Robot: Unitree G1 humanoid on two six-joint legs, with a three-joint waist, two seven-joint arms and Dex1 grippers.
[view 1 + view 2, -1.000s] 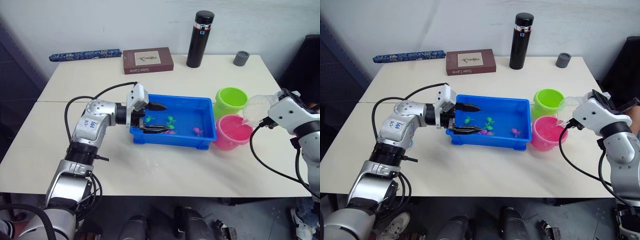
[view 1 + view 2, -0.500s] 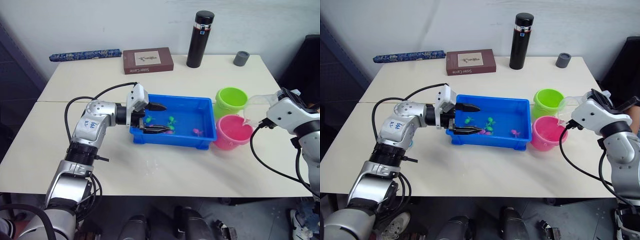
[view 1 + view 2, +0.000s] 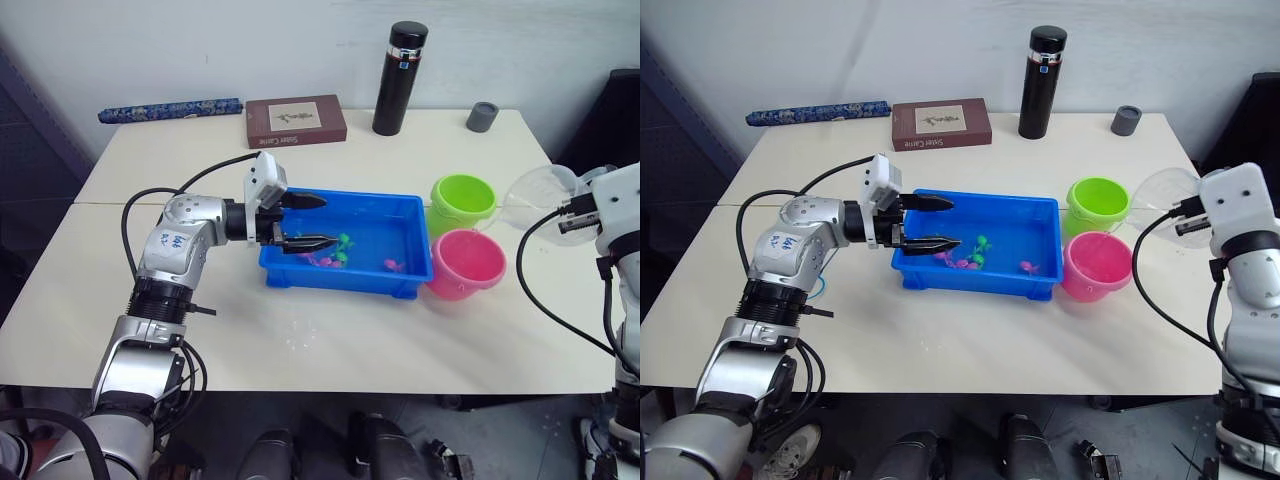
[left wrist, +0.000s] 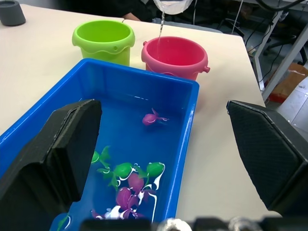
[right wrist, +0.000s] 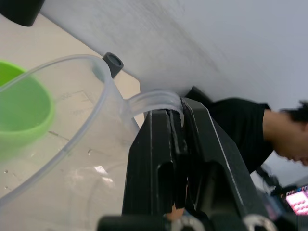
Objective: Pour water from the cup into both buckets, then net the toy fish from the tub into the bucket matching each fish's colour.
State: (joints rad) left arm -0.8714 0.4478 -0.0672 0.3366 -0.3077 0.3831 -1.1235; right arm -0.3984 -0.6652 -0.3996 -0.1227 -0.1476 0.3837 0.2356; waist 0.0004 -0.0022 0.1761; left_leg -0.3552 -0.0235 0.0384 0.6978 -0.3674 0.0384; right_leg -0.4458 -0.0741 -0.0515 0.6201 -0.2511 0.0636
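At right of the left eye view, the right tool (image 3: 578,203) holds the cup (image 3: 535,193) by its handle, tipped toward the frame's left, above and right of the pink bucket (image 3: 465,263); the green bucket (image 3: 462,201) stands just behind the pink one. Left of centre, the left tool (image 3: 309,221) is spread wide over the tub's (image 3: 345,283) left end, on the bench (image 3: 200,330).

Left wrist view: green and pink fish (image 4: 132,179) cluster in the tub's water, one pink fish (image 4: 154,118) apart; a thin stream falls from the cup into the pink bucket.

Right wrist view: the fingers (image 5: 149,159) are clamped on the cup's handle, and a person (image 5: 250,125) in black sits beyond.
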